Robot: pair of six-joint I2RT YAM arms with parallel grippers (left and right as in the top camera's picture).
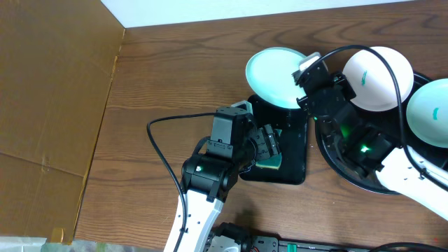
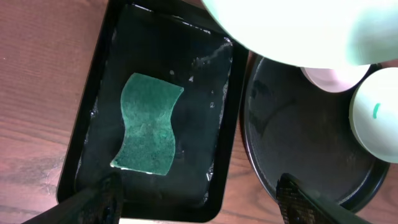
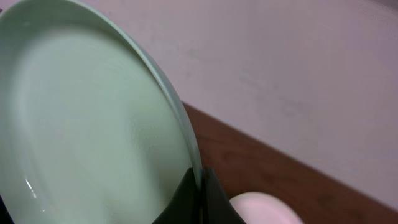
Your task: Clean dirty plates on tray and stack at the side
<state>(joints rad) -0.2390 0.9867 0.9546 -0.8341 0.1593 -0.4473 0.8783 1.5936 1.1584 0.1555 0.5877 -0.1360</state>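
Overhead: I see the right gripper (image 1: 305, 75) clamped on the rim of the held plate (image 1: 274, 66). That plate is off the round tray (image 1: 323, 150), partly over the rectangular tray (image 1: 294, 150). The second plate (image 1: 381, 80) and third plate (image 1: 434, 112) sit on the round tray, each with a teal smear. The left gripper (image 1: 266, 143) hovers above the sponge (image 1: 269, 163).

Left wrist: left gripper (image 2: 199, 199) is spread wide with nothing in it. The sponge (image 2: 148, 124) lies flat in the rectangular tray (image 2: 205, 81) (surface looks wet). The round tray (image 2: 292, 124) is just beside it.

Right wrist: right gripper (image 3: 200, 193) pinches the held plate (image 3: 93, 124) at its edge.
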